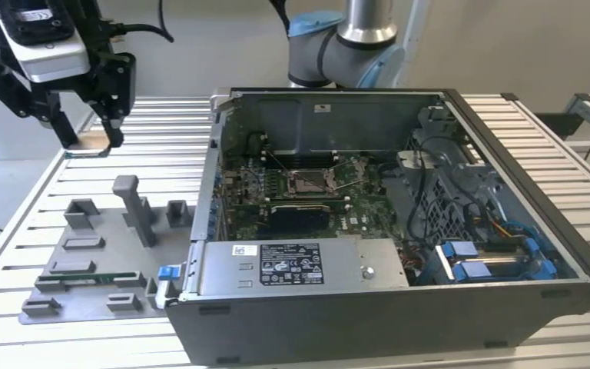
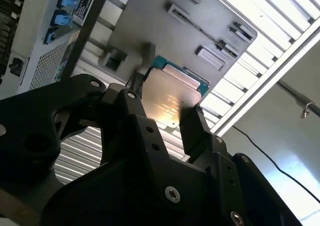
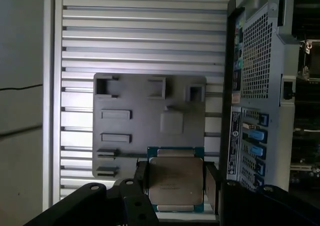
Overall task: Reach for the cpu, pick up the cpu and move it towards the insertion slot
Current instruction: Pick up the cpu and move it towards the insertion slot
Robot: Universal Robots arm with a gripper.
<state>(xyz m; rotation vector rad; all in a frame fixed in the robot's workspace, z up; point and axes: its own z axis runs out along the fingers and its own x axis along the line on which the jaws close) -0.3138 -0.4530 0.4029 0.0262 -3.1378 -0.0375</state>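
- While held above the counter (image 1: pixel 162 131), tool (image 1: pixel 92 144) clamps cpu (image 3: pixel 175 181) by opposite edges.
- Grey fixture plate (image 1: pixel 90 261) lies near.
- Insertion slot (image 1: pixel 309 181) well apart, inside open case (image 1: pixel 377 323).

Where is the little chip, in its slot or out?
Out. The gripper grips the chip above the table, outside the computer, away from the slot.
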